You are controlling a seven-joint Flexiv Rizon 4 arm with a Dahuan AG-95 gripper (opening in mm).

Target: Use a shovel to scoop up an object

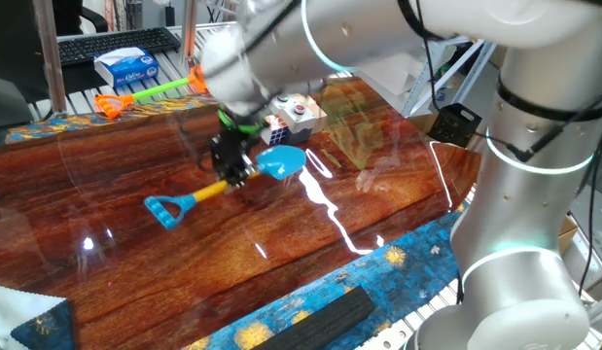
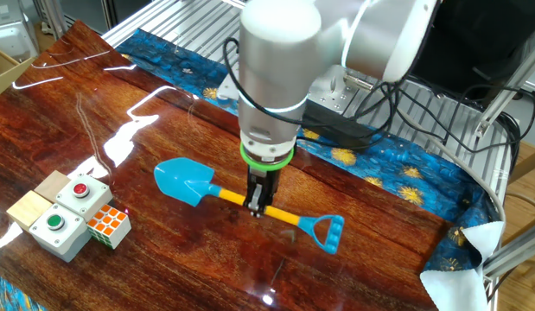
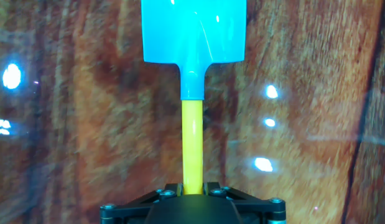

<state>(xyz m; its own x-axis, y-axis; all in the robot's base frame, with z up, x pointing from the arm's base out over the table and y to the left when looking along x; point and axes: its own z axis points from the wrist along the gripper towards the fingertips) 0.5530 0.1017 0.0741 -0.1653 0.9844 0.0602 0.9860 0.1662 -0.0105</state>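
Note:
The shovel (image 2: 250,200) has a light-blue blade (image 1: 280,161), a yellow shaft and a blue D-handle (image 1: 167,209). My gripper (image 2: 257,209) is shut on the yellow shaft near its middle; it also shows in both fixed views (image 1: 232,173). The shovel is held level above the wooden table. In the hand view the shaft (image 3: 192,143) runs straight up from between my jaws to the blade (image 3: 193,31). The Rubik's cube (image 2: 108,225) stands beyond the blade, next to the button boxes; it also shows in both fixed views (image 1: 274,124). Blade and cube are apart.
A light-grey box with a red button (image 2: 77,192) and one with a green button (image 2: 54,226) stand beside the cube. An orange-bladed, green-shafted toy shovel (image 1: 150,94) lies at the table's far edge. A blue patterned cloth (image 1: 310,311) lines the table edge.

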